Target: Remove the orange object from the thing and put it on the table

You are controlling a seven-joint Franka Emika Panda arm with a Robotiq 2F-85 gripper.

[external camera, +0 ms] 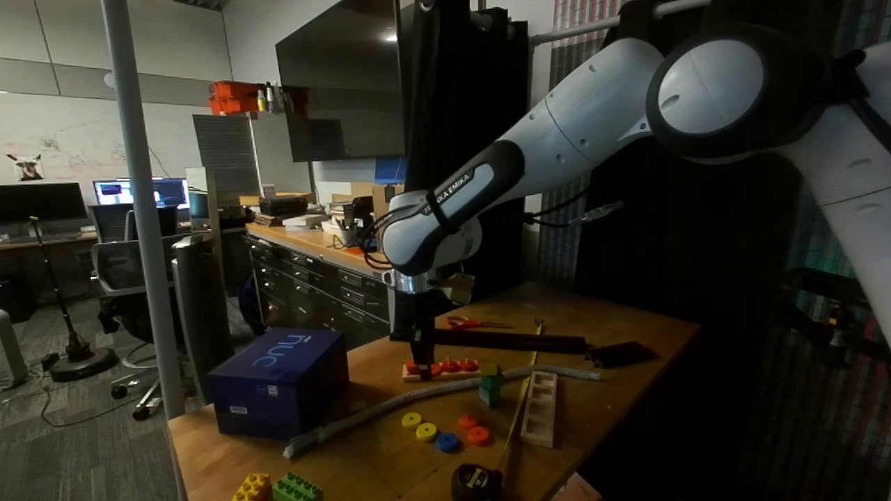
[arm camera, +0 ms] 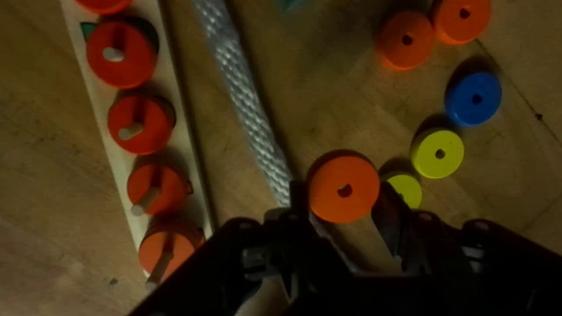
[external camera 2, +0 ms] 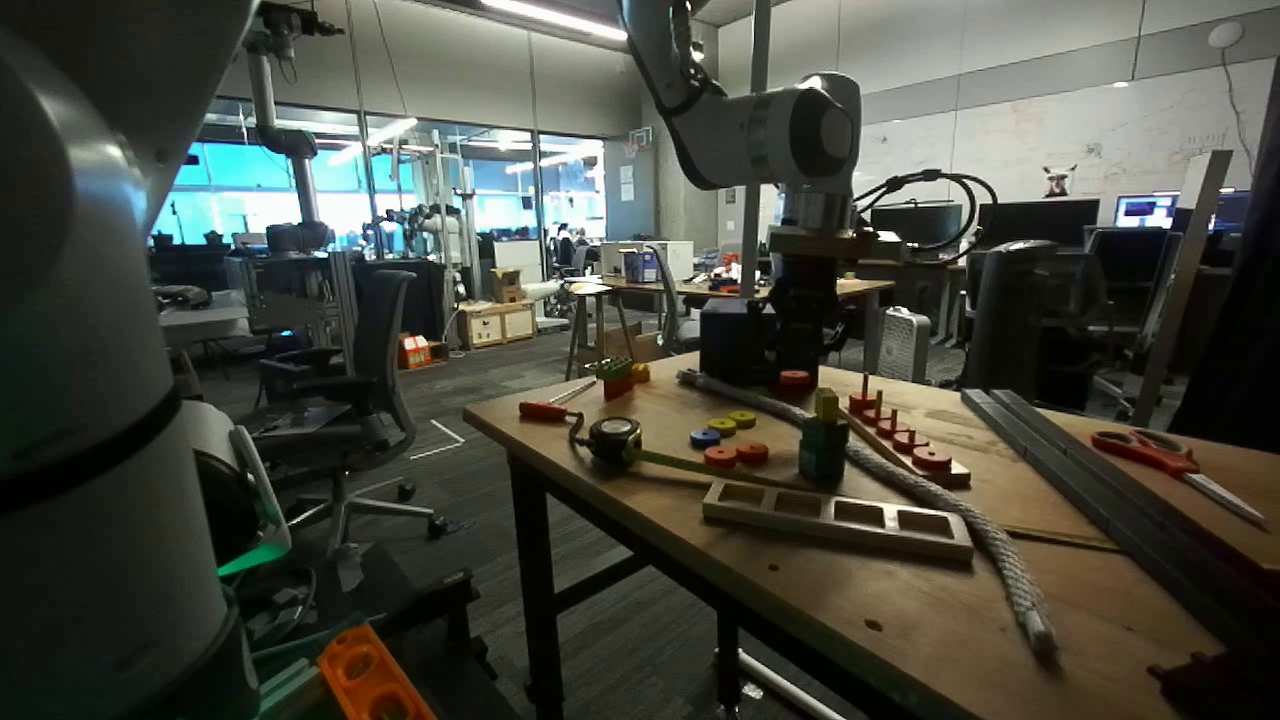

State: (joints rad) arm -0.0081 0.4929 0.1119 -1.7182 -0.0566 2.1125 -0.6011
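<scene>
Orange disc (arm camera: 334,184), hand (arm camera: 344,192) gripping it — loose on the table (arm camera: 325,101), two orange discs (arm camera: 398,47), two yellow (arm camera: 430,151), one blue (arm camera: 469,104)

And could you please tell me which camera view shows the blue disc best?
The wrist view: it looks down on the blue disc close up, showing its whole face and centre hole, clear of the end effector. Both exterior views show it much smaller and at a flatter slant, with the hole harder to make out.
</scene>
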